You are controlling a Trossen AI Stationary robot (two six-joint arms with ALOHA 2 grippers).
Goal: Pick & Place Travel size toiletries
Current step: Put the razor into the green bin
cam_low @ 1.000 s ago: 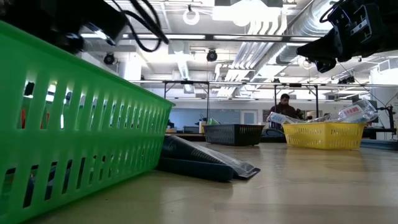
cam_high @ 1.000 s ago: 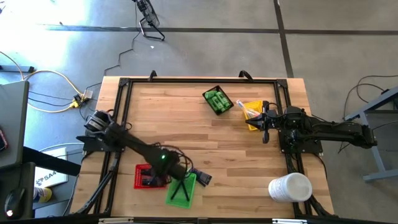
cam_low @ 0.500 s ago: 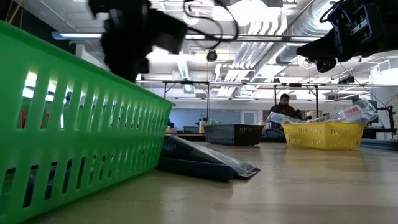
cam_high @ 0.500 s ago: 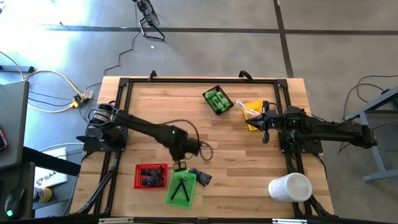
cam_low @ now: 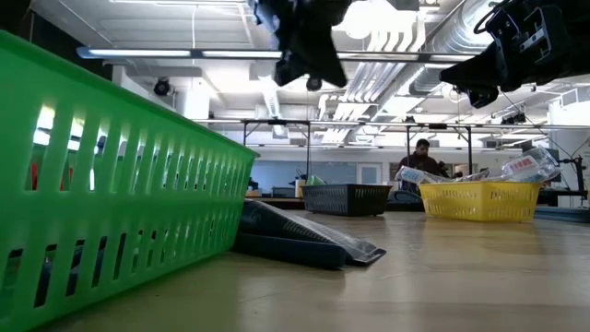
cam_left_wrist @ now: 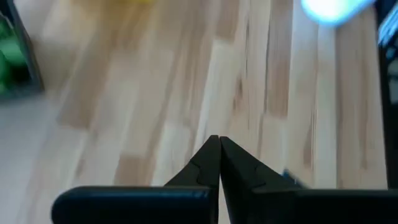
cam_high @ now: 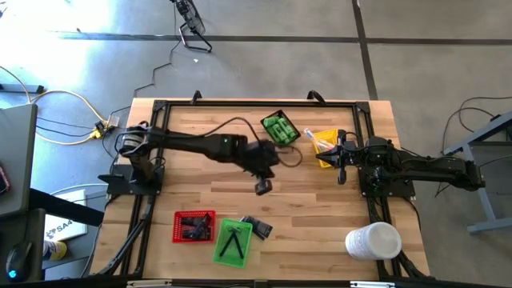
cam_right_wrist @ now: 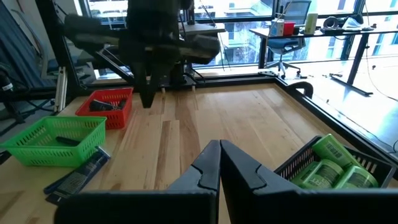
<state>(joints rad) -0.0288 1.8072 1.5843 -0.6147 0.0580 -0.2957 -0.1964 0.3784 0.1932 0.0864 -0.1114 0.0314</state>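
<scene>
Grey concrete floor (cam_high: 264, 48), ceiling strip lights (cam_low: 184, 53), windows (cam_right_wrist: 249, 25), maybe office chairs (cam_right_wrist: 287, 56) beyond.

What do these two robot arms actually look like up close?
Both are dark, jointed arms. The left arm has a small green light and a loose black cable looping alongside it. Each ends in two black, tapered, pointed fingers: the left gripper and the right gripper look alike.
</scene>
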